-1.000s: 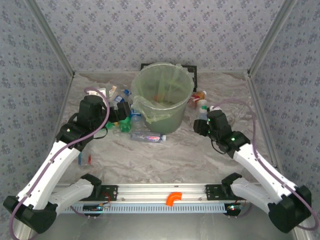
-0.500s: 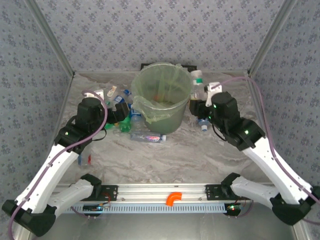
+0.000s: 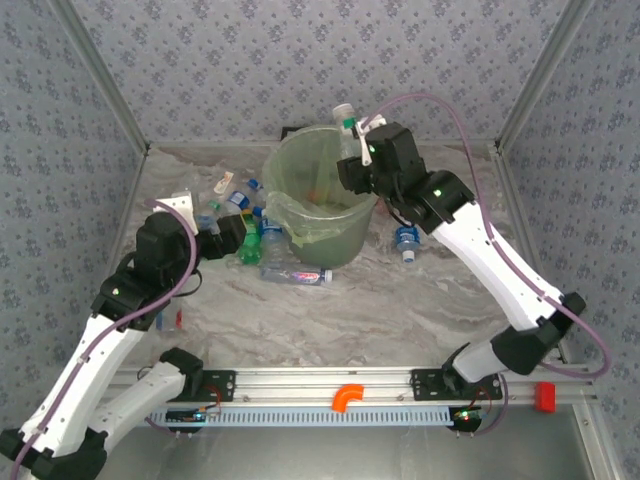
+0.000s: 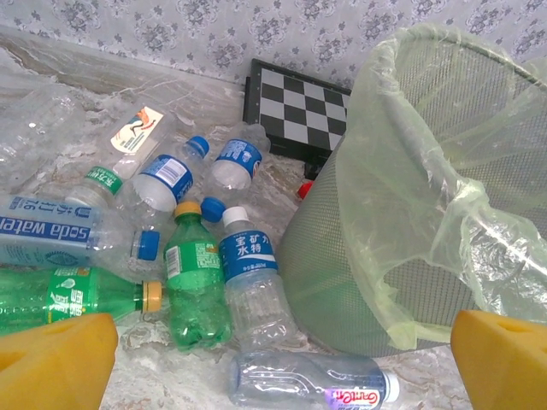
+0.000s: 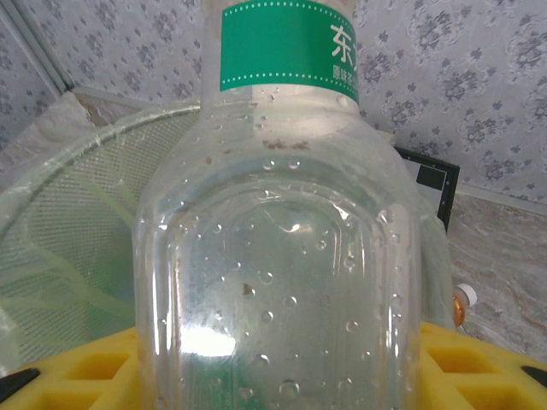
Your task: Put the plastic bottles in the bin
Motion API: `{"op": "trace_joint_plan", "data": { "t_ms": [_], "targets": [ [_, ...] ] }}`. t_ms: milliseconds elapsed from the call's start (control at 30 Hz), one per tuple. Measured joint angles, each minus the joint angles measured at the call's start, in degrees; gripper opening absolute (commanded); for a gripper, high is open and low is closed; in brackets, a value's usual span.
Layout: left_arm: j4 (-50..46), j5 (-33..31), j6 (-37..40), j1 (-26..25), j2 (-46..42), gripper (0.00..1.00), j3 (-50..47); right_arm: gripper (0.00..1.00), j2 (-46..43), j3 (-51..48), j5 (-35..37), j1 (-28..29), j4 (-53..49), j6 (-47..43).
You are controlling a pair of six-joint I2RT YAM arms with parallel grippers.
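Marbled table (image 3: 400, 300), right gripper (image 3: 352, 140) clasping clear bottle (image 5: 278, 256) (green label) over bin (image 3: 330, 245) rim

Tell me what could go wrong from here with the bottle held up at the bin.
1. The right gripper holds the clear bottle near the far rim of the bin, not its middle; dropped there, it may clip the rim and bounce out.
2. The loose bag liner hangs down by the heaped bottles; the open left gripper could snag it.

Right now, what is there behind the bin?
A black-and-white checkered board, by the back wall. The bin covers its right part and whatever lies lower behind it.
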Motion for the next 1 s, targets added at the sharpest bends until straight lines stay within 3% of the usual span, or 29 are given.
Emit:
{"op": "trace_joint_plan", "data": {
  "t_ms": [200,500,567,700,1000],
  "targets": [
    [-0.9,-0.3,0.4,0.1,-1.3,1.0,-0.2,0.52,7.6,6.6,-0.1,-0.5,-4.0,-1.5],
    [-1.1,-1.1,1.0,0.1,-1.7,1.0,-0.2,0.53,9.4,6.9,-0.1,-0.5,-5.9,-2.3],
    [-1.1,-1.1,1.0,0.1,-1.7,1.0,-0.2,0.61,9.5,7.2,-0.1,-0.4,-5.9,-2.3],
    [-1.1,-1.1,1.0,0.1,-1.7,1.0,-0.2,0.99,9.6,7.5,0.0,-0.4,-6.2,-2.4],
    [-1.1,-1.1,1.0,0.1,-1.7,1.0,-0.2,1.0,9.7,8.5,1.5,0.2,-6.6,-2.9]
  ]
}}
